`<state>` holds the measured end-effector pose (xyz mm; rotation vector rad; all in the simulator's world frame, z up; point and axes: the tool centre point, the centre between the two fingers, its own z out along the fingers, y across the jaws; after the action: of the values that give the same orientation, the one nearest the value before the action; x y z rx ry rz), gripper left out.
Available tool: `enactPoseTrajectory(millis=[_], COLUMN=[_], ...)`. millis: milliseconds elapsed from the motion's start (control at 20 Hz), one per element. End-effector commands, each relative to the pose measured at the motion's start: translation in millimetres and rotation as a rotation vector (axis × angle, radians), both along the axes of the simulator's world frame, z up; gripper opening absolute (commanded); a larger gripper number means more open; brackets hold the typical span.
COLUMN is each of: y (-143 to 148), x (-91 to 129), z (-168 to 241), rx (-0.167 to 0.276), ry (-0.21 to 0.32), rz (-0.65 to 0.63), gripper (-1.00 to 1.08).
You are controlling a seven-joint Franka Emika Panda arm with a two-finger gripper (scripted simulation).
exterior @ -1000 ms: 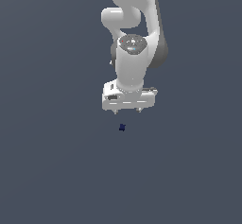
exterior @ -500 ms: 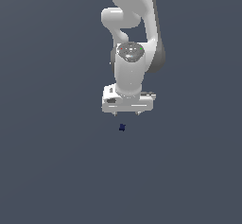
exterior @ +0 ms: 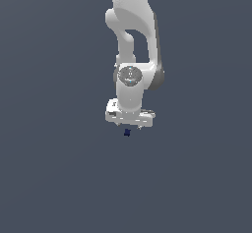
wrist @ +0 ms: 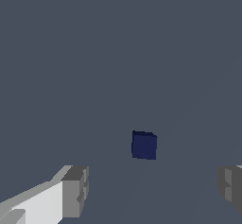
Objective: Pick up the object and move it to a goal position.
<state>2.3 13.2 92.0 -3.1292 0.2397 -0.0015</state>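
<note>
The object (exterior: 127,132) is a tiny dark navy-blue block on the flat grey floor, just below the white gripper (exterior: 131,125) in the exterior view. In the wrist view the object (wrist: 143,145) lies between the two grey fingertips (wrist: 75,191), a little beyond them and apart from both. The gripper (wrist: 153,187) is open and empty, and its gap is much wider than the block. The white arm rises above it in the exterior view.
The plain dark grey floor (exterior: 59,178) spreads all around the arm. No other objects or containers show in either view.
The gripper has come down and shifted toward the exterior view's left, closing in on the block. The block has not moved.
</note>
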Motion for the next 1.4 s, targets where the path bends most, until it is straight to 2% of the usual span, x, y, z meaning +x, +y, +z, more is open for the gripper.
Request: enactPoseTrajectory(millis=[0, 600, 1050, 1300, 1350], y=[-2.8, -5.8, -6.2, -6.1, -6.1], x=[-1.6, -4.4, -5.4, -4.3, -4.3], z=[-13.6, -33.0, -72.3, -78.9, -78.9], rx=[-0.001, -0.003, -0.003, -0.003, -0.003], ry=[0.0, 0.003, 0.002, 0.001, 0.001], rz=[-0.041, -0.08, -0.084, -0.085, -0.085], gripper=[1.0, 1.0, 1.0, 1.0, -1.0])
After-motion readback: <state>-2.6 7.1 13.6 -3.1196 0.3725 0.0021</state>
